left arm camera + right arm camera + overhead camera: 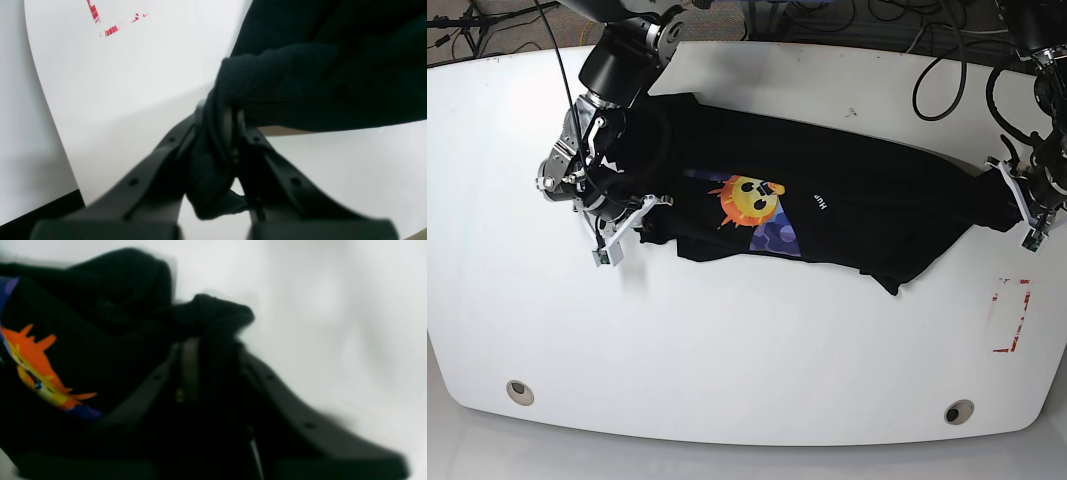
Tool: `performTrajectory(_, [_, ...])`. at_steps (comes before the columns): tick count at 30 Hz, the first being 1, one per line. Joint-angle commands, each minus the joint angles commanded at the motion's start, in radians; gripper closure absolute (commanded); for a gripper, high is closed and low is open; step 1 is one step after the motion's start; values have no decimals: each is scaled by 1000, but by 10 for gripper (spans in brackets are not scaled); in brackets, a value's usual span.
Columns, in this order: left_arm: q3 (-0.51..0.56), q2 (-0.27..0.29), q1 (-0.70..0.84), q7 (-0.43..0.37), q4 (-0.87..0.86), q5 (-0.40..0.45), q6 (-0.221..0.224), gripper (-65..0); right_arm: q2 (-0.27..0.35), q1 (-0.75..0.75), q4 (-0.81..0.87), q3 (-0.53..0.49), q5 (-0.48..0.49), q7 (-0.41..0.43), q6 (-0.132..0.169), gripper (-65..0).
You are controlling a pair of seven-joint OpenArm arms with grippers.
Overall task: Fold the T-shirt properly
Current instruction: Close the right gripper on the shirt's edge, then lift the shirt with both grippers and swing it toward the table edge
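Observation:
The black T-shirt [847, 200] lies stretched sideways across the white table [747, 350], print up, with the yellow-orange emoji face [752, 198] near its middle. My right gripper [617, 215] is shut on the cloth at the shirt's left end. In the right wrist view, bunched black cloth [213, 313] sits between the fingers, and the emoji [36, 370] shows at the left. My left gripper [1017, 195] is shut on the shirt's right end. The left wrist view shows a pinched fold [217, 133] between its fingers, with the T-shirt [317, 66] spreading to the upper right.
A red rectangle outline [1010, 315] is marked on the table near the right edge and also shows as red marks [106, 23] in the left wrist view. Two round holes [519, 391] [958, 411] sit near the front edge. Cables [927, 60] run behind the table.

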Motion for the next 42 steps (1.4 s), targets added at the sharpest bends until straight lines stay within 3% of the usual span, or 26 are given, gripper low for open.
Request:
performTrajectory(6, [0,0,-2,0,2,0,0,-18,21,-12,92,0,-2,-12,0,0])
performTrajectory(15, [0,2,-80,-2,5,-2,0,-18,80,-18,330,-6,8,-98,0,0])
performTrajectory(20, [2,14,-166,-2,34,-2,0,-17,135,37,397,-8,9,-155,0,0])
performTrajectory(23, [2,55,-238,-2,66,0,0,-17,169,100,410,-8,9,-190,0,0])
performTrajectory(30, [60,94,-419,2,109,64,0,-17,250,258,407,-8,9,-245,0,0])
performTrajectory(32, [74,104,-470,2,110,77,22,-17,276,307,405,-11,9,-256,0,0])
performTrajectory(38, [89,137,-646,2,129,97,122,-19,382,463,404,-166,2,-269,0,0])
performTrajectory(42, [109,141,-735,2,129,97,162,-19,413,559,402,-227,0,-270,0,0])
